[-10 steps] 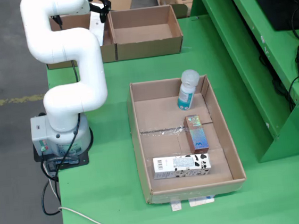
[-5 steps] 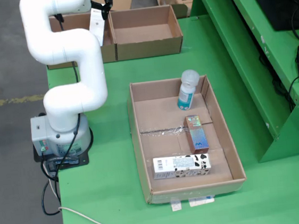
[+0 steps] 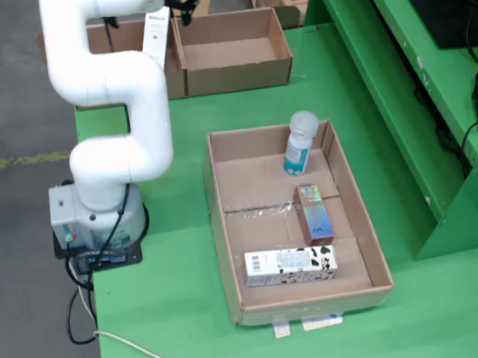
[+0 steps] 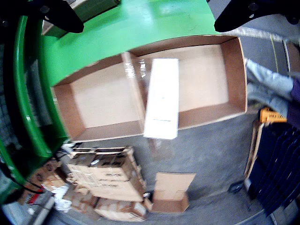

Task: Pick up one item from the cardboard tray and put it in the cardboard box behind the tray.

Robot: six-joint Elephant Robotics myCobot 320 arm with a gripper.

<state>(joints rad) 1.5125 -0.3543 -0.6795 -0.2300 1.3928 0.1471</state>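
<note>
The robot arm (image 3: 109,81) had a smooth, glossy white plastic shell. The tray (image 3: 230,257) and the twin-bay box (image 4: 108,93) were matt brown cardboard, with shiny clear tape (image 3: 255,212) across the tray floor. The tabletop (image 3: 179,262) was smooth green paint. The bottle (image 3: 299,144) looked translucent plastic; the milk carton (image 3: 290,263) was printed paperboard.

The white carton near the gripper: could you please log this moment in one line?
gripper: open, clear of flat white carton | position: above open brown cardboard boxes | release: done
</note>
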